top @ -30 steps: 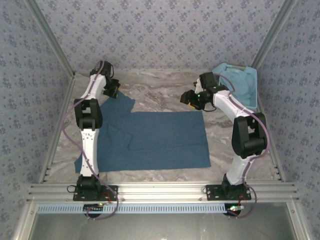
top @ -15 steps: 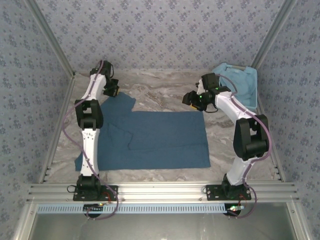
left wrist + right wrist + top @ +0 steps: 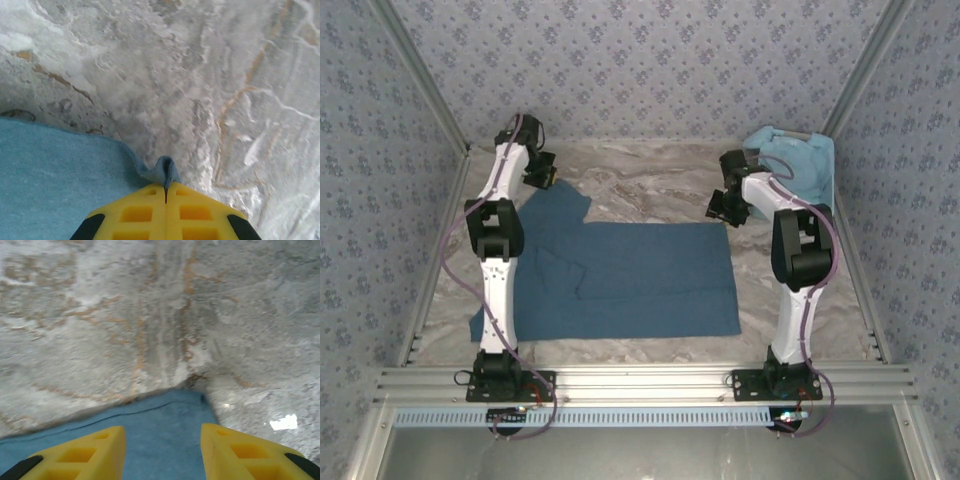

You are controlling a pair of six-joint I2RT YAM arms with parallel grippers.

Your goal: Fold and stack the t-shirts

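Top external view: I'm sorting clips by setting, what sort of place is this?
Probably a lab test cell: aluminium frame rails, patterned backdrop walls, and a marble-look table with a dark blue t-shirt.

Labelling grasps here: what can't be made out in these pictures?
- Top external: left side of the dark teal-blue cloth t-shirt, under the left arm.
- Top external: near edge of the pale sky-blue cloth shirt, behind the right arm.
- Left wrist: how much cloth the left gripper pinches, hidden by its yellow fingers.
- Right wrist: rear of the right gripper, cut off by the bottom edge.
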